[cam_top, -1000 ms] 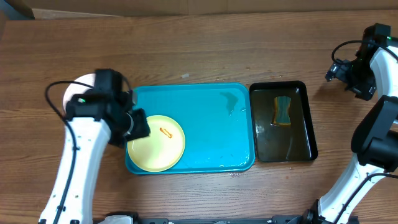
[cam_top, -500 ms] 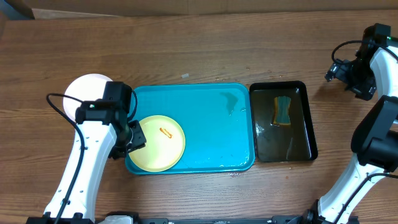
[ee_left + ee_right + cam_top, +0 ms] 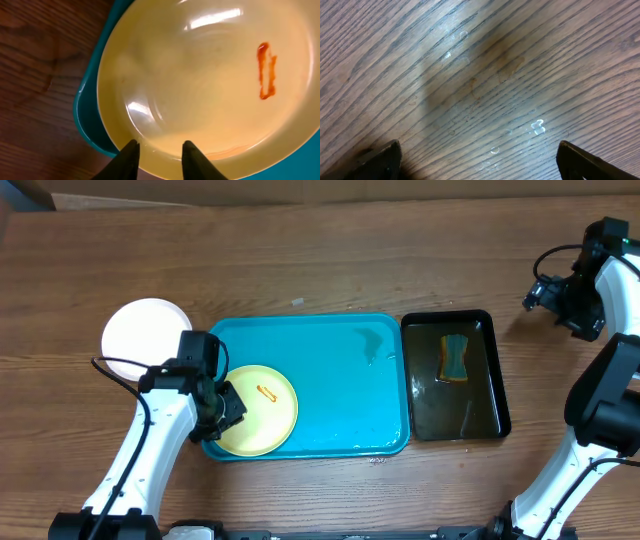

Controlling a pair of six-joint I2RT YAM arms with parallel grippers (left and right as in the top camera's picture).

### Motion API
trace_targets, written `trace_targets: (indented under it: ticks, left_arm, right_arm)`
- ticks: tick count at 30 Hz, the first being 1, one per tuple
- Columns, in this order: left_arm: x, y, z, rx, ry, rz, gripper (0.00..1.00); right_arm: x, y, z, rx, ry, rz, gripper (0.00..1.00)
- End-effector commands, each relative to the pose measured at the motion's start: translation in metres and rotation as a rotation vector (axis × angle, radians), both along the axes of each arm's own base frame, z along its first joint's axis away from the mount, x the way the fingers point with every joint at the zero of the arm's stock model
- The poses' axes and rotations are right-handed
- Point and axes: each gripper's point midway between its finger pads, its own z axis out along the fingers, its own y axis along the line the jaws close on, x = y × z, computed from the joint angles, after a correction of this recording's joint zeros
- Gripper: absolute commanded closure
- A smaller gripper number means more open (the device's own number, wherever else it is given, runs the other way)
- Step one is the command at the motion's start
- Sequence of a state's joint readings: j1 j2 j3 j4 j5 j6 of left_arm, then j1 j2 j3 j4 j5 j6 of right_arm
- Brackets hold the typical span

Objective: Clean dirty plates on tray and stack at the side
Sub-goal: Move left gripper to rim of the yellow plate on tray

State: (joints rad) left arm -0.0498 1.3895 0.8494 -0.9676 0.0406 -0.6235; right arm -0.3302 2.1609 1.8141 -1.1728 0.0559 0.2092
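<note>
- Overhead, the turquoise tray (image 3: pixel 350 390) lies in the middle of the wooden tabletop (image 3: pixel 300 260), and we place everything else by it.
- One yellow-green plate (image 3: pixel 258 410) sits inside the turquoise tray, in its near-left corner, with its edge close to the tray's left and near walls.
- A short orange-red smear (image 3: pixel 266 392) marks the plate a little past its centre. The left wrist view shows the smear (image 3: pixel 266 71) as a narrow upright streak.
- A white plate (image 3: pixel 145 338) rests on the tabletop just outside the tray's far-left corner. We cannot tell whether more than one plate lies there.
- The left claw (image 3: pixel 228 408) is at the tray's left wall, over the left edge of the yellow-green plate.
- From the left wrist, the left claw (image 3: pixel 160 157) has its two fingertips a little apart with the plate's rim between them. The tray rim (image 3: pixel 85 115) lies just beside. We cannot tell whether it pinches the rim or only straddles it.
- A black tray (image 3: pixel 460 415) lies just beside the turquoise tray's right side, and a yellow and teal sponge (image 3: pixel 456 357) rests in its far half.
- The right claw (image 3: pixel 548 295) is well to the right of both trays, past the black tray's far-right corner.
- In its own wrist view the right claw (image 3: pixel 477 162) is fully released, its fingertips spread wide over bare wood and grasping nothing.
</note>
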Motion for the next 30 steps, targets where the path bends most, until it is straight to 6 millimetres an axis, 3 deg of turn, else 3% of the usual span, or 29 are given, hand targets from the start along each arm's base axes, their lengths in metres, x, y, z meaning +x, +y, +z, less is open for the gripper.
trace_targets:
  ticks: [1,14,23,30]
  left_arm:
    - [-0.004,0.0,-0.004,-0.009,0.011,0.037,0.7]
    - [-0.019,0.019,-0.01,0.098,0.058,0.064,0.7]
    - [-0.036,0.02,-0.028,0.104,0.099,0.08,0.71]
    - [-0.034,0.02,-0.029,0.103,0.088,0.08,0.74]
  right_arm:
    - [0.007,-0.001,0.016,-0.017,-0.044,0.0,0.0]
    - [0.007,-0.001,0.016,-0.018,-0.044,0.0,0.0]
    - [0.007,-0.001,0.016,-0.017,-0.043,0.0,0.0]
    - [0.007,-0.001,0.016,-0.018,-0.044,0.0,0.0]
